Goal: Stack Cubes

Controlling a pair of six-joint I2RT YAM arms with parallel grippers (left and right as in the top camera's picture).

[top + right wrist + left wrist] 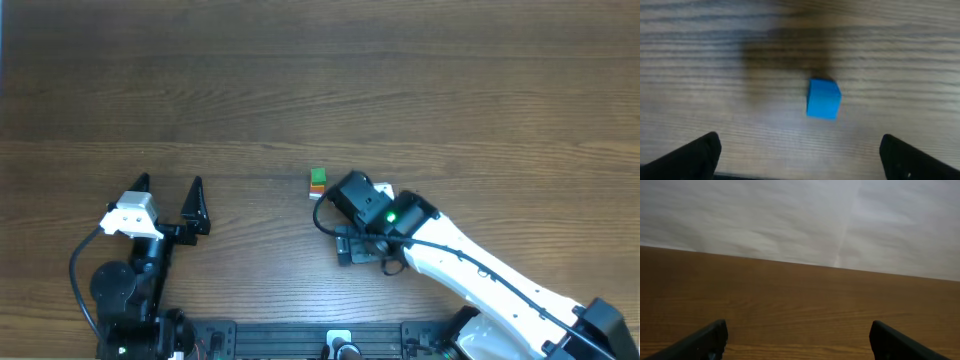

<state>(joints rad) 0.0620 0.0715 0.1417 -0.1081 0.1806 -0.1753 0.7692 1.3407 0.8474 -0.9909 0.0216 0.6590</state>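
A blue cube [823,99] lies alone on the wooden table [715,60], straight ahead of my right gripper [801,159]. That gripper hangs above it, open, with nothing between its fingers. From above, the right arm [385,215] is bent over the table's middle and hides the blue cube. Just left of the arm's head sits a small green cube [318,176] with an orange block showing right under it. My left gripper [168,186] stands open at the near left, far from the cubes, with nothing in it.
Bare wood [300,80] stretches across the far half of the table. The left wrist view looks along the tabletop [800,305] to a pale wall [765,215]. A black rail [320,335] runs along the near edge between the arm bases.
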